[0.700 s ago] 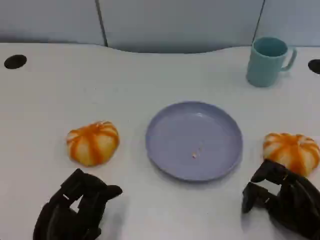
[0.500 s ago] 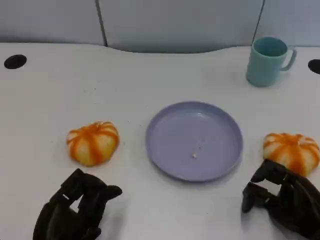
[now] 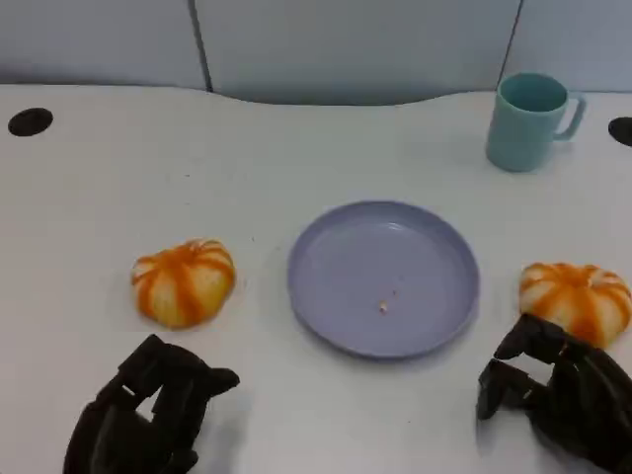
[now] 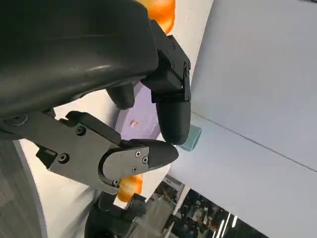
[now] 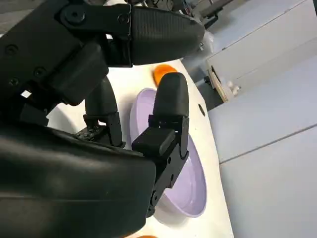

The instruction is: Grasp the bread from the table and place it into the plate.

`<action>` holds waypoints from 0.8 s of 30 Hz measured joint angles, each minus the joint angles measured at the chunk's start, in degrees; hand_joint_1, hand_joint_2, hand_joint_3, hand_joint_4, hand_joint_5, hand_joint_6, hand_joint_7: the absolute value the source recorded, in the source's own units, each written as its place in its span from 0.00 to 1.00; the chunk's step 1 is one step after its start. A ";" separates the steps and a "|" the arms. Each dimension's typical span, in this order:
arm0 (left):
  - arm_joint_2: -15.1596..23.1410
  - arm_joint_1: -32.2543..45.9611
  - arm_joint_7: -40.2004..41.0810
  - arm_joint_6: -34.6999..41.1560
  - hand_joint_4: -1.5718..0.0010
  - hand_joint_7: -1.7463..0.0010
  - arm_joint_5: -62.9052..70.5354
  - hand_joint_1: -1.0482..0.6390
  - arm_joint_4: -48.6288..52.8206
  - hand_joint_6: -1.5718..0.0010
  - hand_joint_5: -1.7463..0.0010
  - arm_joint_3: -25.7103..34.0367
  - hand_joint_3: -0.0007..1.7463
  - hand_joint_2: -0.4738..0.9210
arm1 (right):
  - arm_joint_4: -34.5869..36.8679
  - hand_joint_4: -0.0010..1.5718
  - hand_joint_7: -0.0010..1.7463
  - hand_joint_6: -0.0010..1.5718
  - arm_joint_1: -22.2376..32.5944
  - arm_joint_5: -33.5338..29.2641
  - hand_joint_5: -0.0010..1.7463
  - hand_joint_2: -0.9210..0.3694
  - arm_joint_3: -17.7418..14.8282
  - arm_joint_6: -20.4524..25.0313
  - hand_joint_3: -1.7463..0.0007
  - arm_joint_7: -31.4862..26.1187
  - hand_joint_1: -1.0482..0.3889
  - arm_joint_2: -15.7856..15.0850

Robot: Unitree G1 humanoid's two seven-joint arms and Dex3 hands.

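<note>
Two orange-striped bread rolls on the white bench [image 3: 296,138], one either side of a lilac plate [image 3: 383,277]. Left bread [image 3: 184,281] just beyond the left hand [image 3: 148,415], a little ahead of the fingers [image 3: 202,380], not touching them. Right bread [image 3: 576,299] directly ahead of the right hand [image 3: 563,395], its near edge at or just past the fingertips [image 3: 520,341]; cannot tell whether touching. Left fingers loosely curled and apart, holding nothing. Right fingers likewise parted and bent, closed on nothing. Plate lying between the two hands, further out than both, bare but for a small crumb [image 3: 383,307] near its middle. Teal mug [image 3: 530,120] standing upright well beyond the right fingers, handle turned away from the plate. In the left wrist view, plate [image 4: 143,116] seen past the spread fingers [image 4: 173,116]; in the right wrist view, plate [image 5: 190,183] beyond the fingers [image 5: 171,99], with the far bread [image 5: 161,72] past it.
</note>
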 measured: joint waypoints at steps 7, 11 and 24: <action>0.95 -1.17 1.31 -2.88 0.69 0.37 3.31 0.39 -1.15 0.71 0.23 0.42 0.25 0.93 | 0.52 0.46 0.66 0.45 -0.08 0.00 0.87 0.35 -0.05 -0.56 0.45 -0.06 0.45 0.50; 4.87 -2.81 5.11 -12.39 0.77 0.87 17.44 0.38 -3.05 0.71 0.59 -0.13 0.13 1.00 | 0.74 0.46 0.66 0.45 -0.35 -0.14 0.87 0.34 0.10 -0.85 0.45 -0.47 0.45 0.85; 21.57 -13.75 23.08 -14.52 0.86 1.00 64.81 0.33 -10.52 0.80 0.88 -3.96 0.00 0.95 | 1.86 0.47 0.64 0.49 -1.23 -0.22 0.85 0.36 0.13 -1.65 0.46 -0.94 0.44 1.51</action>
